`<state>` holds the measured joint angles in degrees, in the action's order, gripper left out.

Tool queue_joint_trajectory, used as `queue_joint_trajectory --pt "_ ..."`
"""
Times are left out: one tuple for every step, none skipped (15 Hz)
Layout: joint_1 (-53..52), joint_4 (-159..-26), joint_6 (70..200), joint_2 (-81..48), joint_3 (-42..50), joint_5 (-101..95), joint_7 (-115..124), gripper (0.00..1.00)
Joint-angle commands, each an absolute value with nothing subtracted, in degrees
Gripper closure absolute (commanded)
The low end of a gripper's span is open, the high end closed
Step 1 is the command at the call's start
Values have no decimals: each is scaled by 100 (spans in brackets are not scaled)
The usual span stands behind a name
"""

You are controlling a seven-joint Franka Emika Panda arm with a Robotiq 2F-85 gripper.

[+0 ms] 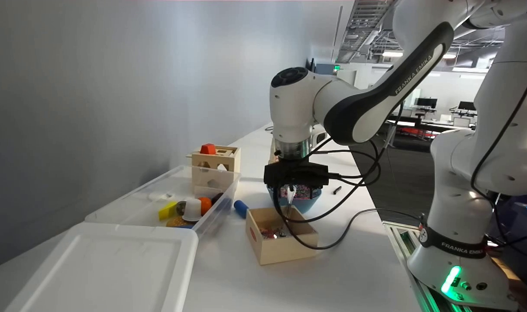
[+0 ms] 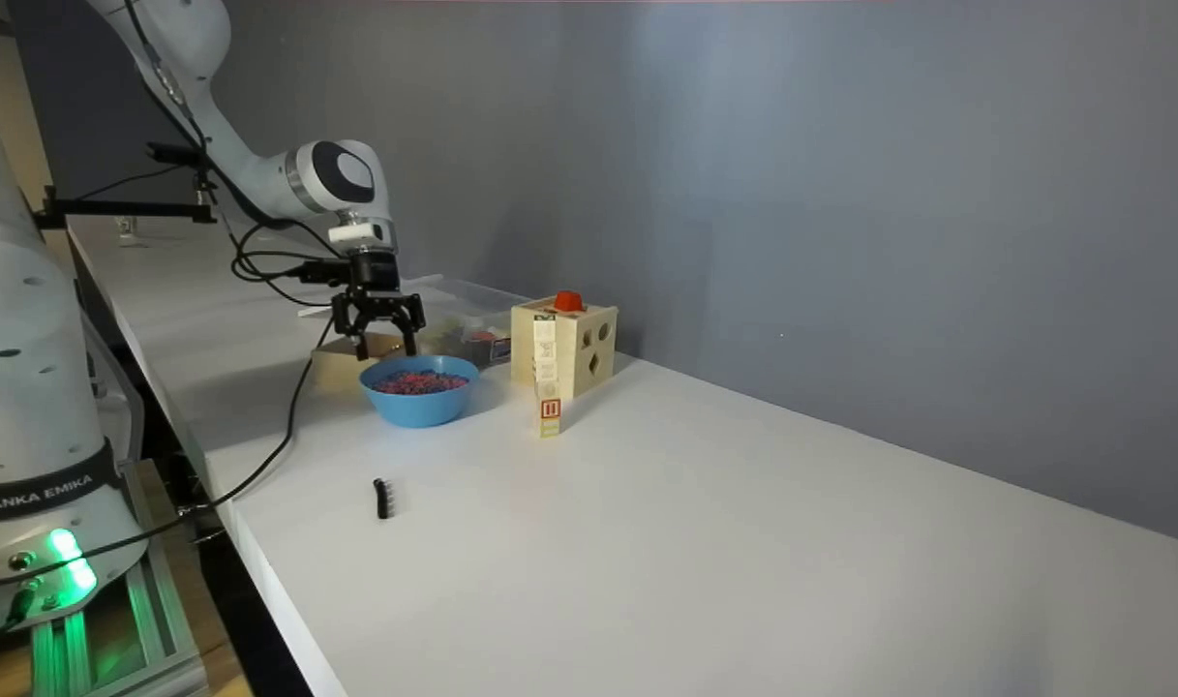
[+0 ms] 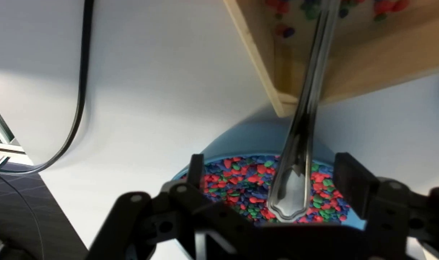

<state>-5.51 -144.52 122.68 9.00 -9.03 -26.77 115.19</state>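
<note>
The black two-finger gripper point(image 3: 270, 175), spread wide and empty, straddles the slender silvery metal utensil point(image 3: 308, 101) slanting toward the round blue bowl point(image 3: 255, 139), apparently the pre-grasp step, calling next for centred closure.

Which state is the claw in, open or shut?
Open: in the wrist view, the claw has its fingers wide apart, not touching the metal handle.

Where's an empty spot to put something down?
There's lots of bare table between the little black piece, the stacked blocks and the grey wall. It's crowded around the blue bowl, the wooden box and the metal handle between the open jaws.
</note>
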Motion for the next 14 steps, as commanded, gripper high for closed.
queue_joint_trajectory --pt "-492 -14809 12531 1348 -979 -2949 11744 40" --pt "-481 -14848 12582 1401 -990 -2994 11775 47" --pt "-469 -14883 12609 1453 -997 -3033 11802 55" --pt "-457 -14912 12635 1504 -1002 -3074 11830 62" --pt "-445 -14949 12646 1558 -1011 -3113 11862 68" --pt "-432 -14988 12663 1611 -1018 -3141 11887 76" --pt "-421 -15017 12686 1654 -1021 -3158 11906 82" --pt "-409 -15041 12695 1703 -1026 -3173 11922 90" --pt "-398 -15070 12716 1746 -1035 -3192 11943 96" --pt "-389 -15095 12744 1783 -1038 -3201 11940 93" --pt "-387 -15116 12763 1826 -1037 -3185 11911 93" --pt "-378 -15118 12786 1870 -1033 -3166 11883 93" --pt "-369 -15123 12808 1926 -1022 -3134 11846 93" --pt "-366 -15119 12840 2001 -986 -3051 11750 93"
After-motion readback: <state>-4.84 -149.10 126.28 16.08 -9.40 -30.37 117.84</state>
